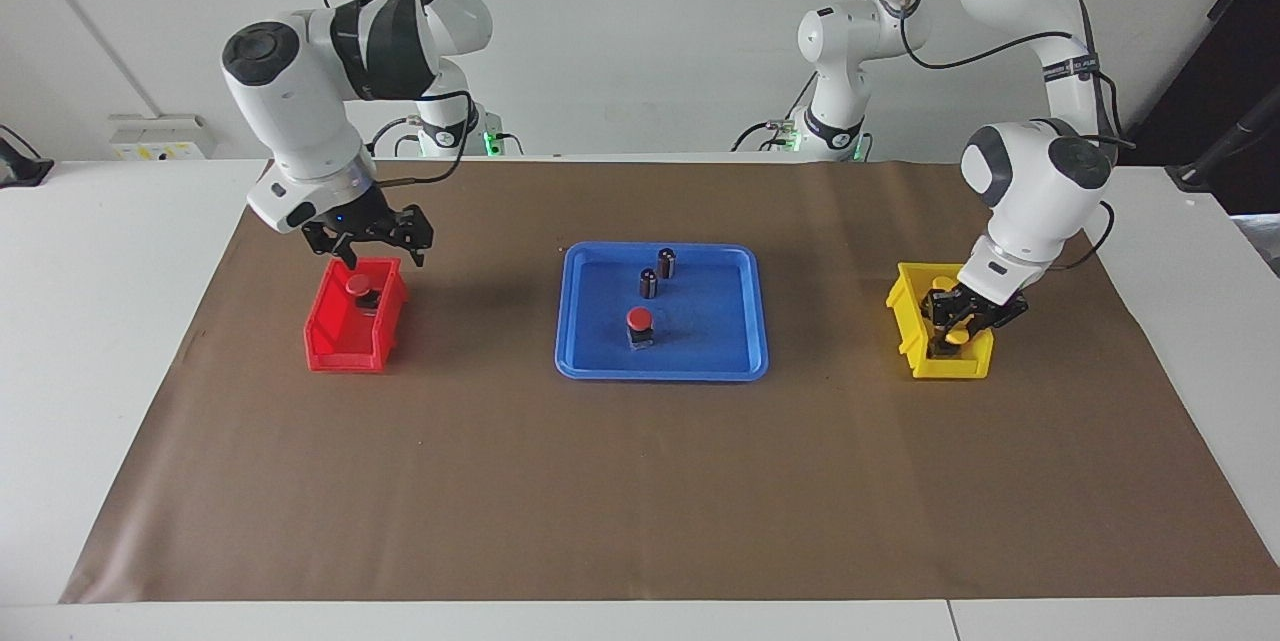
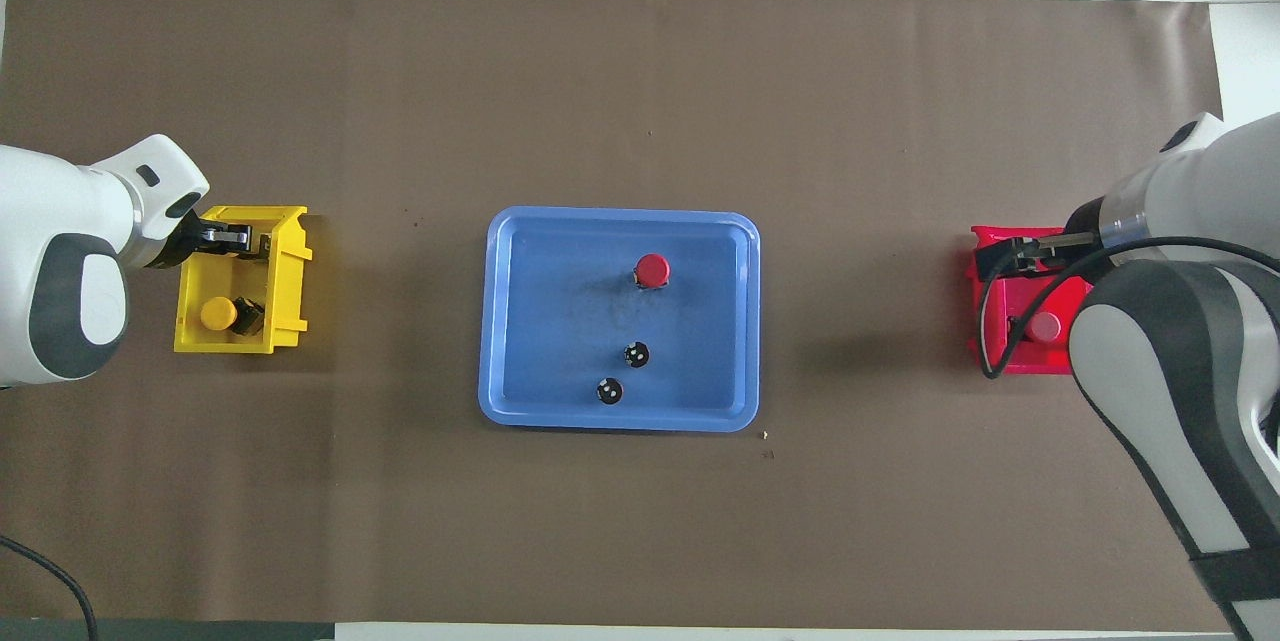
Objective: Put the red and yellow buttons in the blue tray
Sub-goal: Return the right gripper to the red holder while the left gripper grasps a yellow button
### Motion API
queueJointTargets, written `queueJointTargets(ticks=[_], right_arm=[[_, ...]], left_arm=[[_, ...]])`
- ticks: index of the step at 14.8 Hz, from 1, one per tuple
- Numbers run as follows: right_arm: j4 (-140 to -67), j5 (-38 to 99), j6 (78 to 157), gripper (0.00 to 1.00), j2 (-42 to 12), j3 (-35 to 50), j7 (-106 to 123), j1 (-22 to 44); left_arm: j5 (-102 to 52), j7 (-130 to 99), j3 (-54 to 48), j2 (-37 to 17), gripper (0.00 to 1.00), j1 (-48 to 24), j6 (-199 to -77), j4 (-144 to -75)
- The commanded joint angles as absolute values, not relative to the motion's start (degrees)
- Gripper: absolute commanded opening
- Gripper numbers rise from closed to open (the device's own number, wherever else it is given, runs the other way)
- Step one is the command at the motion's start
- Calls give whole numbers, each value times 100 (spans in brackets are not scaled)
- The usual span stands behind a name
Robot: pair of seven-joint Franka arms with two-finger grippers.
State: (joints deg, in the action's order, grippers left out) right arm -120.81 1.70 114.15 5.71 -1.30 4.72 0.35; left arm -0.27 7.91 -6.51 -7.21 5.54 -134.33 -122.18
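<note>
- Red bin [image 1: 345,336], toward the right arm's end of the tabletop; holds a bin-side red button [image 1: 357,285], cap up, not yet delivered.
- Right tool [image 1: 368,246], poised just over the red bin, spread wide and holding nothing; probably lined up for a descent onto the capped piece below.
- Blue tray [image 1: 580,321], mid-tabletop between the bins; carries a delivered red button [image 1: 638,319], upright on its dark body, set apart from two dark cylinders [image 1: 666,262] nearer the robots.
- Yellow bin [image 1: 905,321], toward the left arm's end; contains a yellow button [image 2: 215,313] at the end nearer the robots.
- Left tool [image 1: 962,313], lowered into the yellow bin's farther end, seemingly for a pickup; wide, narrow or loaded: impossible to tell.
- Tally, as judged: one of four in the tray.
</note>
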Motion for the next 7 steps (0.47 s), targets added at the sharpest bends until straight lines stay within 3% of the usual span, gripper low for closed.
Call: queueJointTargets(ticks=[1, 5, 7], right_arm=[[-12796, 255, 12092, 81, 853, -44, 868, -174], [-13138, 237, 12576, 74, 782, -44, 1415, -615], [-13227, 229, 12813, 71, 669, -35, 1424, -615]], left_arm=[[-97, 800, -633, -668, 1, 598, -13256, -12130], [-88, 809, -633, -703, 1, 703, -10939, -10270], [-132, 451, -659, -782, 1, 590, -10618, -9836]])
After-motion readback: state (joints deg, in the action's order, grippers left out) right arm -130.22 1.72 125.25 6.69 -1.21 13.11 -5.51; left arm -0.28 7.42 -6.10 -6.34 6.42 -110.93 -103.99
